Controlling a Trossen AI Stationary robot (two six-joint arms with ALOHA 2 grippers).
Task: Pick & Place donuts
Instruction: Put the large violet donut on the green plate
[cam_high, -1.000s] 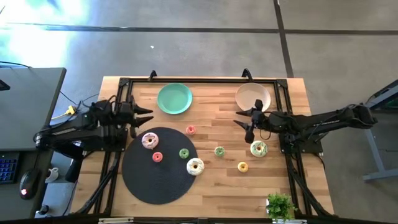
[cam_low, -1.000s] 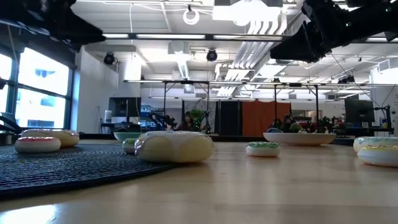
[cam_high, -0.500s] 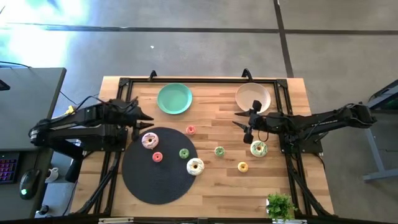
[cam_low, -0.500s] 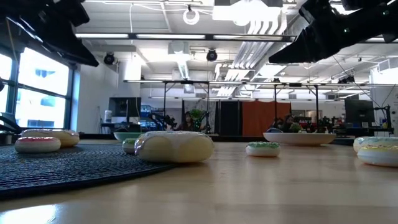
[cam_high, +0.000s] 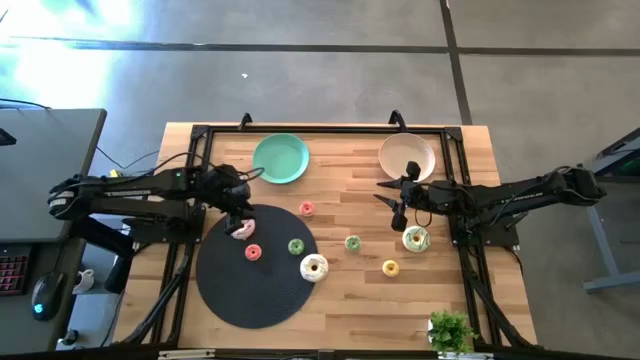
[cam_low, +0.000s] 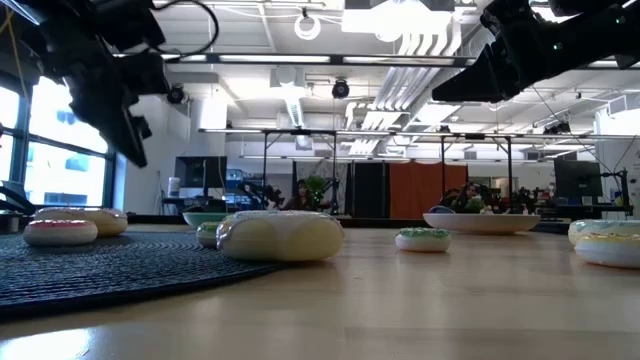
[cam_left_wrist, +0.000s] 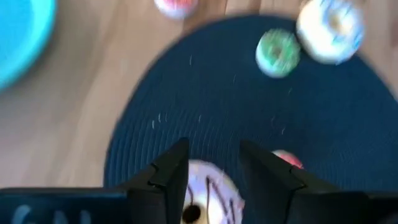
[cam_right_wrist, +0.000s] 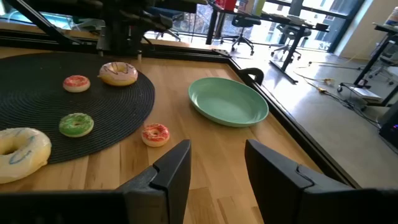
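Observation:
Several toy donuts lie flat. On the black mat are a pink frosted donut, a small red one, a green one and a white-yellow one. On the wood are a red one, a green one, a yellow one and a white-green one. My left gripper is open and hovers above the pink frosted donut, fingers pointing down. My right gripper is open and hangs in the air beside the beige plate, touching nothing.
A green plate and a beige plate sit near the far edge. A small green plant stands at the near right corner. Black frame rails run along the table's far, left and right sides.
My left gripper has swung from the table's left side toward the mat and tipped to point down, ending above the pink frosted donut. In the low view it has come down into the picture. The donuts have stayed in place.

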